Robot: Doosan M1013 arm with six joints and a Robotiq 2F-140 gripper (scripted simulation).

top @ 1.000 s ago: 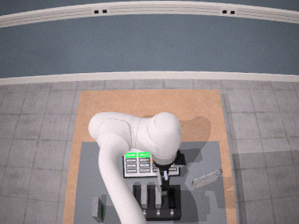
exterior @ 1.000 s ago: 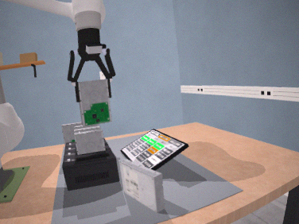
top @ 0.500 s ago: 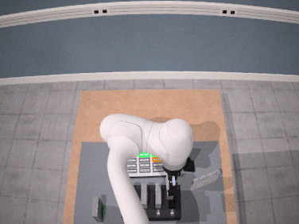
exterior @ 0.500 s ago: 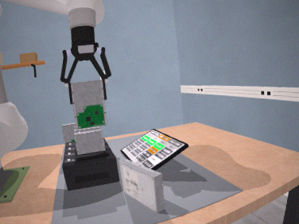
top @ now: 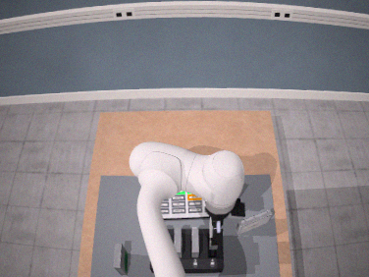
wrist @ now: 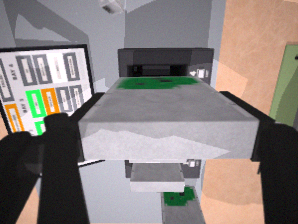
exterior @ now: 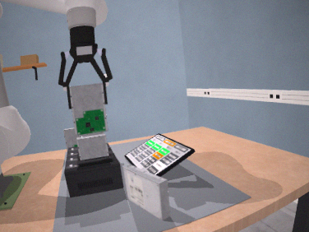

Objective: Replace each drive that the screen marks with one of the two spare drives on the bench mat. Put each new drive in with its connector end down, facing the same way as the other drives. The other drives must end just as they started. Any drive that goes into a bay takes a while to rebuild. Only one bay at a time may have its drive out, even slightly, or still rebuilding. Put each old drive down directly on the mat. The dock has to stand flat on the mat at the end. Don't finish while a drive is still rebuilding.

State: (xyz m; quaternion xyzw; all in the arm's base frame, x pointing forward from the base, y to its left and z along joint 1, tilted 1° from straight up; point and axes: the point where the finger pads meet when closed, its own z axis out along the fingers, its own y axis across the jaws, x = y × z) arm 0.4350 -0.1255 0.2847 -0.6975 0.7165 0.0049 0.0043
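Evidently the black two-finger gripper is closed across a flat grey metal drive with a green circuit board, a finger at each narrow edge; whether this is a spare or an old drive, I cannot tell. The held drive hangs upright, its long axis vertical and its board low; the connector itself cannot be made out. Just below lies the dark open bay at the right-hand end, in the top view, of the black box-shaped dock; the coming move seems to turn on that relation, a straight descent with the drive's broad faces parallel to its seated neighbour, a plain grey drive, which a slight tilt could nudge. Beside the dock, the tilted white-faced screen shows green and orange cells; I would check its bay labels before lowering. Farther out, a pale grey labelled drive stands on edge on the grey mat, on the open bay's side; well apart, past the dock's other end, stands a grey drive with a green side.

seen from the top, the gripper has shifted to the right and a little down the view, and is now over the dock's end bay. the white arm has swung right with it, uncovering an orange mark on the screen and hiding some green there. from outside, the held drive is further left, more nearly above the dock.
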